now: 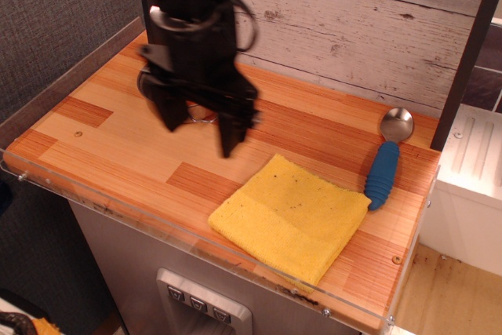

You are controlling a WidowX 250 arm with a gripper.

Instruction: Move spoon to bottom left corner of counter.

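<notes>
Jaws (pixel 196 127) wide, empty, above plank counter (pixel 118 143); ribbed blue-handled steel spoon (pixel 386 161) beside nubby yellow cloth (pixel 290 217)

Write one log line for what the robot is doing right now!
tool: open, empty, above counter | spoon: far right, beside yellow cloth, untouched | step: not yet grasped

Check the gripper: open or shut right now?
Open. The gripper is motion-blurred, but its two dark fingers stand clearly apart with bare counter visible between them, and nothing is held. The spoon lies far right.
</notes>
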